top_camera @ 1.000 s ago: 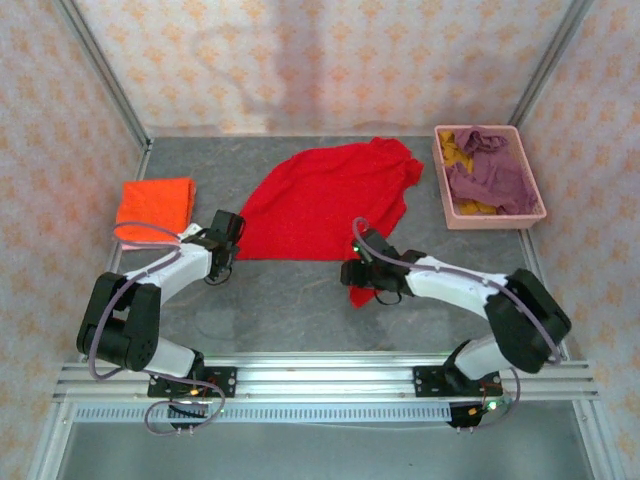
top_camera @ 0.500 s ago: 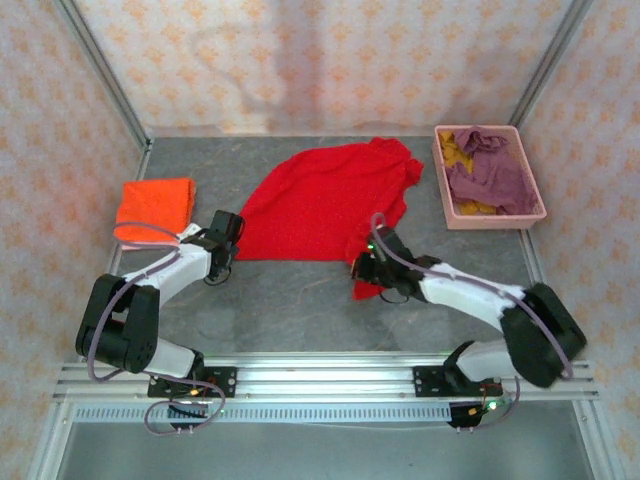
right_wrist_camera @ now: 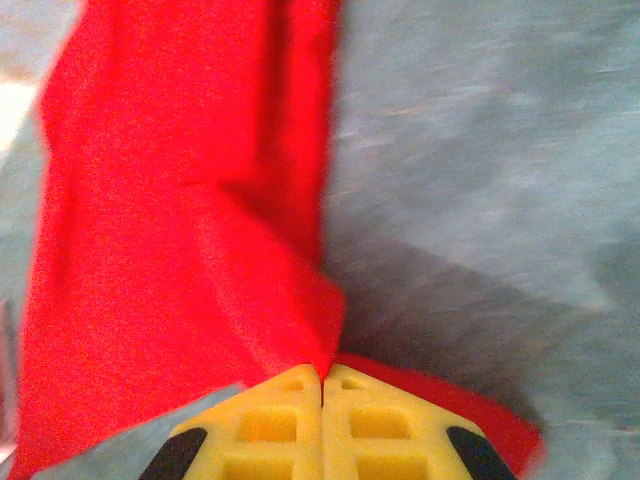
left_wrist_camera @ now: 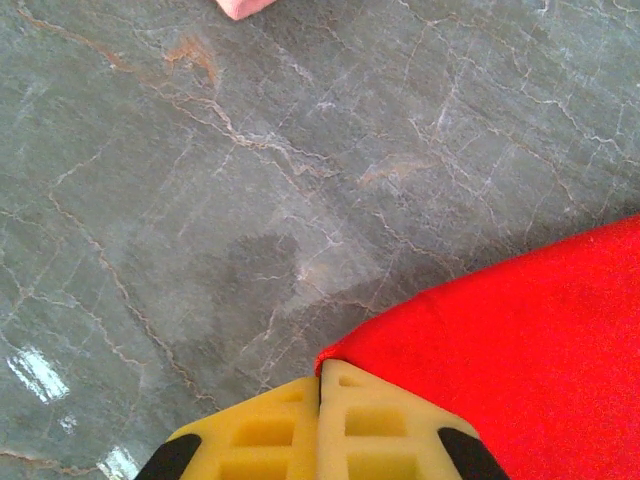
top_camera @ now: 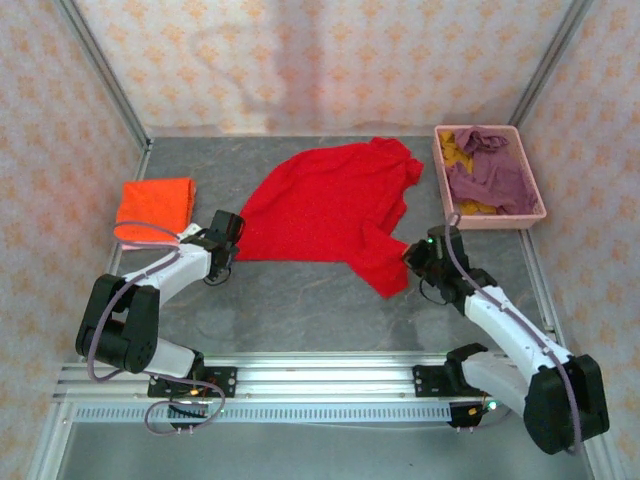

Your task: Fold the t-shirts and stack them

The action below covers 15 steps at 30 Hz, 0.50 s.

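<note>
Both tools are closed on the red t-shirt (top_camera: 325,205), which is lying in the middle of the counter (top_camera: 300,310), only partly spread and with some wrinkles. At the near left corner of the cloth the left tool (top_camera: 232,240) is clamped; in the left wrist view the red edge is seen to come out directly from between the yellow pads (left_wrist_camera: 360,400), which are pressed together. At the near right corner the right tool (top_camera: 408,256) is clamped, a narrow flap of the shirt is drawn out toward it, and in the right wrist view the cloth is pinched between its pads (right_wrist_camera: 270,405). An orange t-shirt (top_camera: 155,200) is already folded at the left side, while a mauve-purple t-shirt (top_camera: 492,175) and a mustard yellow t-shirt (top_camera: 452,150) are lying in the pink basket (top_camera: 495,220) at the far right. The step in hand is judged to be the flattening of the red t-shirt before it is folded. For the next move, it seems that the two corners must be released, first the right one and then the left one.
</note>
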{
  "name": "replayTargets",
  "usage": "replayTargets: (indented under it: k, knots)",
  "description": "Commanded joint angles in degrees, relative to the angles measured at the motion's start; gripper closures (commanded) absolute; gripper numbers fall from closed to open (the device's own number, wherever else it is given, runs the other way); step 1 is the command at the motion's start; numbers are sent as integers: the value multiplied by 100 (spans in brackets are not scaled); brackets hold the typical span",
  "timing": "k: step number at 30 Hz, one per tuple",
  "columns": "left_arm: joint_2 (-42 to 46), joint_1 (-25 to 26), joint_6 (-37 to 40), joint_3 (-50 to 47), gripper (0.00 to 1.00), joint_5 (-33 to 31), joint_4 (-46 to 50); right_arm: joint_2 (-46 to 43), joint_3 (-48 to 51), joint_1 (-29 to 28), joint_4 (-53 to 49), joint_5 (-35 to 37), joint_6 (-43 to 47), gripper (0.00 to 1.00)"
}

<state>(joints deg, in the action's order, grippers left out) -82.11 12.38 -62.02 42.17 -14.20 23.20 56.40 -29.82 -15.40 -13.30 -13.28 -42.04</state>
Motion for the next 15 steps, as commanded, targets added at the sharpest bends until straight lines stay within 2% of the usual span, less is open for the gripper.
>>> replayTargets:
  k: [1, 2, 3, 5, 10, 14, 15]
  knots:
    - [83, 3, 190, 96, 100, -180, 259, 6, 156, 338, -564, 145, -16, 77]
    - [89, 3, 190, 81, 100, -171, 265, -2, 161, 353, -664, 205, 16, 55]
    - [96, 7, 190, 53, 100, -159, 264, -54, 144, 355, -748, 250, 109, 41]
    - [131, 3, 160, -2, 100, -180, 252, -293, 99, 355, -923, 425, 364, 30]
    - [299, 9, 35, -217, 100, -118, 115, -799, -26, 268, -1288, 522, 1183, 24]
    - [368, 3, -33, -278, 100, -85, 182, -946, 69, -250, -1635, 613, 1244, 23]
    - [394, 9, -91, -312, 91, -124, 213, -947, 122, -445, -1645, 624, 1251, 23]
